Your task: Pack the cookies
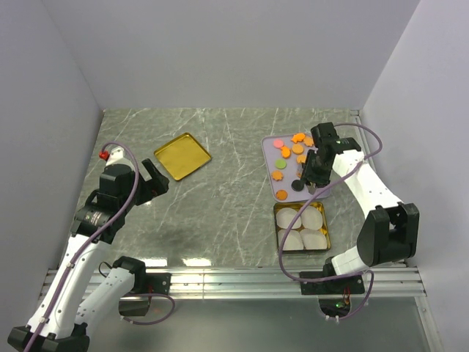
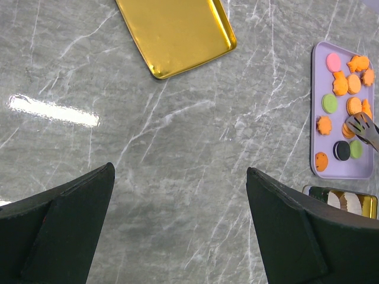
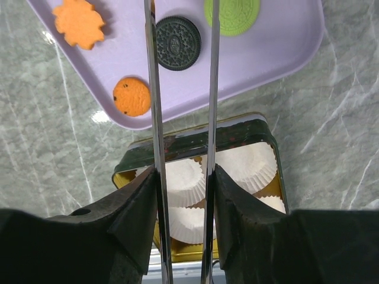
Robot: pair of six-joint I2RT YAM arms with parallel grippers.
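Lying flat on the lavender tray (image 3: 278, 41), the cookies (image 1: 289, 158) are round discs, flowers and longer fish shapes: mostly orange, some pink and green, and one black cookie (image 3: 178, 42). The tray's long side runs away from the arm bases. Just beside its near end, a gold tin (image 1: 278, 227) holds four white paper cups (image 3: 243, 163). Fingers of the right gripper (image 3: 182, 177) clamp tongs (image 3: 153, 89), blades reaching over the tray past the black cookie. Fingers of the left gripper (image 2: 180, 177) are spread apart, near a gold lid (image 1: 182, 155) on the table (image 1: 220, 198).
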